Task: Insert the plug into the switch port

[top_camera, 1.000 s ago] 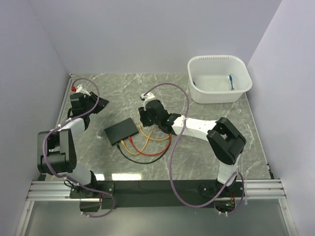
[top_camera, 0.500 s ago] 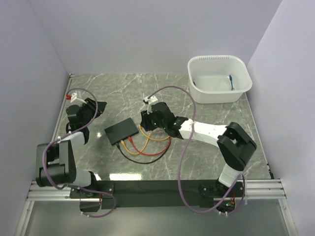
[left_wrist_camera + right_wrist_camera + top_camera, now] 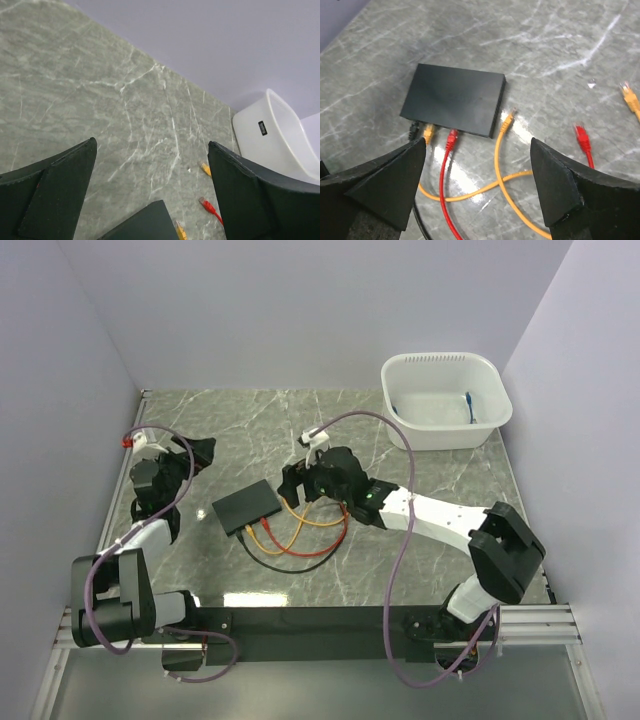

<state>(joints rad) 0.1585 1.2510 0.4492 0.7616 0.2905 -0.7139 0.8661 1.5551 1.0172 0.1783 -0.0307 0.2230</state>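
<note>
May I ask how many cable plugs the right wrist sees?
6: black, orange, red at the switch edge; another orange at its corner; loose red, loose orange rightward. Others possibly hidden.

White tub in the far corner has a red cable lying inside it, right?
Not quite. The cable lying inside the white tub is blue, not red. The top external view shows it. The rest is right: the tub stands in the far corner and the cable lies inside it.
</note>
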